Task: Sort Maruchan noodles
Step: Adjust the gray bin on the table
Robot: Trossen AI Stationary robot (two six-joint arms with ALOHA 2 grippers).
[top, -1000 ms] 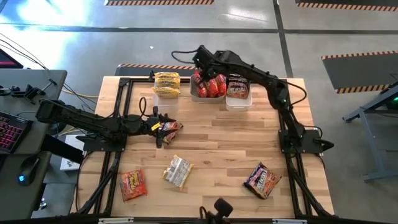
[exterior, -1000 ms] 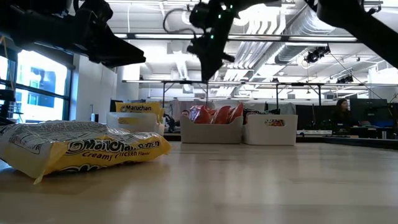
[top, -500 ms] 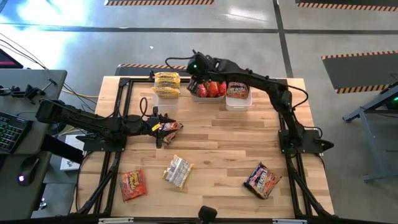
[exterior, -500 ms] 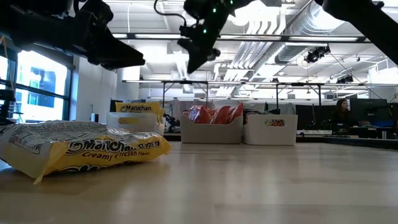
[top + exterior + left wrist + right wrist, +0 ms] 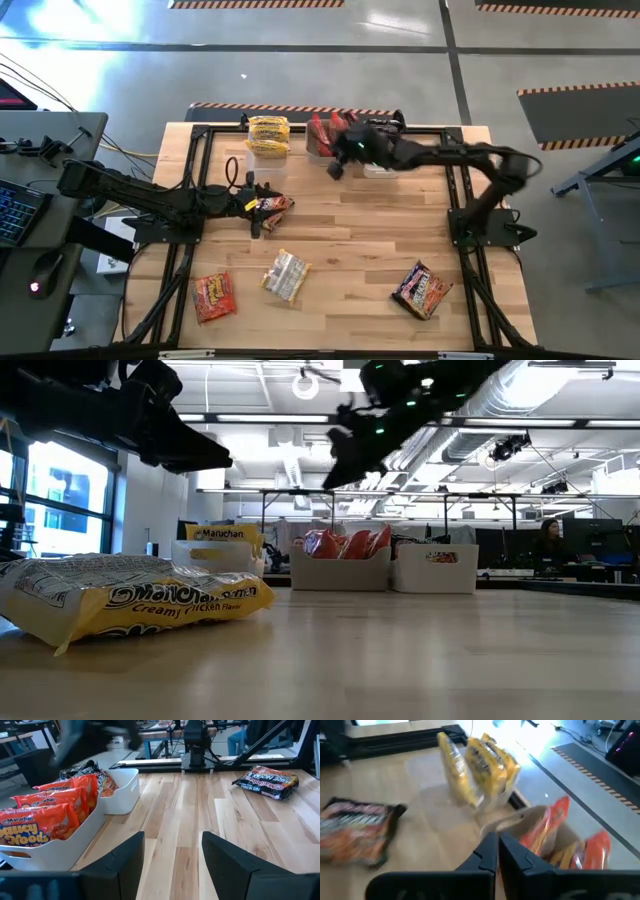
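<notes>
Both pincers empty: right pincer point(image 5: 337, 168) clenched, left pincer point(image 5: 256, 211) released, half-hiding a packet point(image 5: 274, 205).

I log, relative to white tubs point(image 5: 383, 163): yellow packets point(image 5: 268, 135) inside; red-orange packets point(image 5: 330, 130) inside; dark packet point(image 5: 423, 288), orange packet point(image 5: 213, 296), silver-yellow packet point(image 5: 286, 275) well apart on pale wood table point(image 5: 350, 230).

Right arm point(image 5: 440, 155) hides part of the dark-packet tub point(image 5: 385, 165).
</notes>
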